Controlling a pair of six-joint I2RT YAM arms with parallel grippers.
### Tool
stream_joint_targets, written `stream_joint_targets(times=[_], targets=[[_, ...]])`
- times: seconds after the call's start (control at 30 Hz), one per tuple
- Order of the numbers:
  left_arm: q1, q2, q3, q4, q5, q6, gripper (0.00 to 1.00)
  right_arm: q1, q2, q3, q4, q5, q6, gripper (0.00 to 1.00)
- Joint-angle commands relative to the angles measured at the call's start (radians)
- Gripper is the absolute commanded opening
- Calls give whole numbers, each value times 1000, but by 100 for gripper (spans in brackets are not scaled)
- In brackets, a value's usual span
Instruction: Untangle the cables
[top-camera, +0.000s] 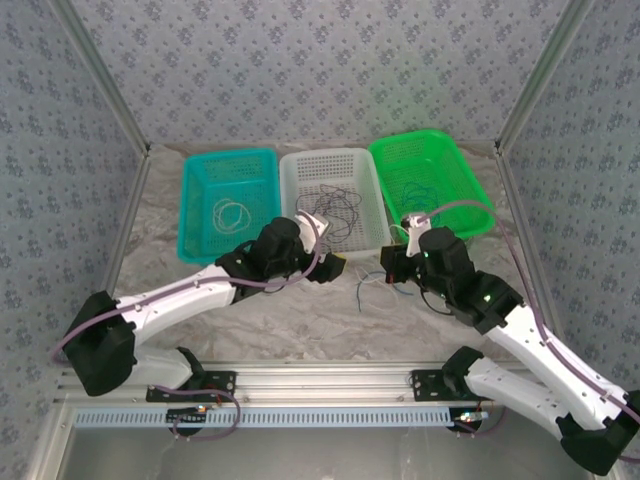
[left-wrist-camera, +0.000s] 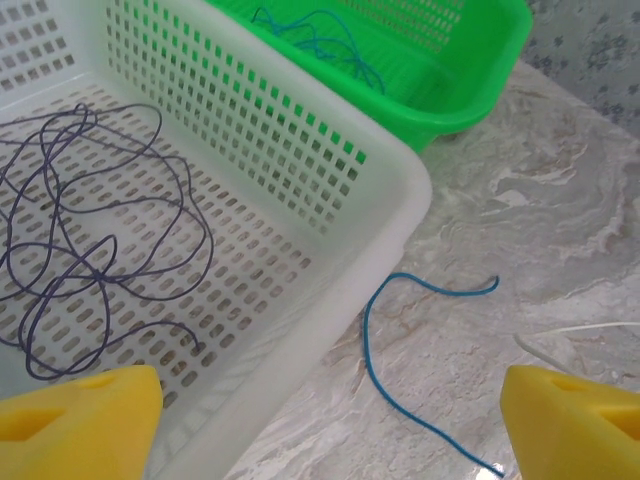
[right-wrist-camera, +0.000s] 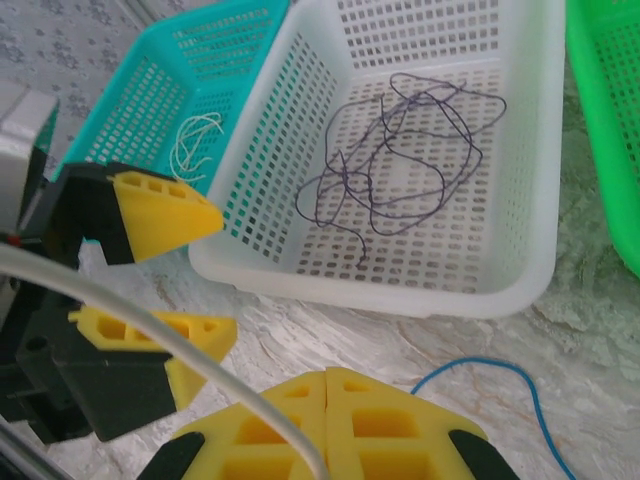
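A loose blue cable (top-camera: 365, 290) (left-wrist-camera: 385, 375) (right-wrist-camera: 500, 365) lies on the marble tabletop just in front of the white basket (top-camera: 330, 155) (left-wrist-camera: 390, 180) (right-wrist-camera: 400, 290). My left gripper (top-camera: 330, 268) (left-wrist-camera: 330, 385) (right-wrist-camera: 205, 275) hovers over it at the basket's near corner, wide open, with the cable between its yellow fingers (left-wrist-camera: 90, 415) and untouched. My right gripper (top-camera: 392, 262) (right-wrist-camera: 327, 385) is shut, just right of the blue cable. A pale cable (right-wrist-camera: 150, 320) crosses over its left finger, and I cannot tell if it is pinched. A dark purple cable (top-camera: 335, 205) (left-wrist-camera: 100, 230) (right-wrist-camera: 400, 160) curls inside the white basket.
The teal basket (top-camera: 230, 155) (right-wrist-camera: 140, 110) on the left holds a coiled white cable (top-camera: 233, 213) (right-wrist-camera: 193, 140). The green basket (top-camera: 430, 140) (left-wrist-camera: 480, 60) (right-wrist-camera: 600, 130) on the right holds a blue cable (top-camera: 425, 190) (left-wrist-camera: 325, 40). A thin white strand (left-wrist-camera: 575, 328) lies on the table.
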Motion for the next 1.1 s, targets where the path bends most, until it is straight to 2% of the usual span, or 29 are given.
stream_joint_targets(times=[0.0, 0.33, 0.57, 0.73, 1.07], targets=[[-17, -45, -32, 83, 14, 1, 88, -4, 12, 74, -26, -18, -38, 5], [-18, -159, -177, 174, -27, -56, 89, -15, 23, 118, 26, -17, 9, 5], [-18, -201, -254, 299, 25, -98, 90, -27, 26, 129, 98, -52, 54, 4], [-24, -166, -279, 387, 120, -143, 90, -32, 38, 136, 140, -79, 68, 4], [-54, -92, -273, 492, 125, -164, 89, -35, 60, 132, 227, -121, 121, 3]])
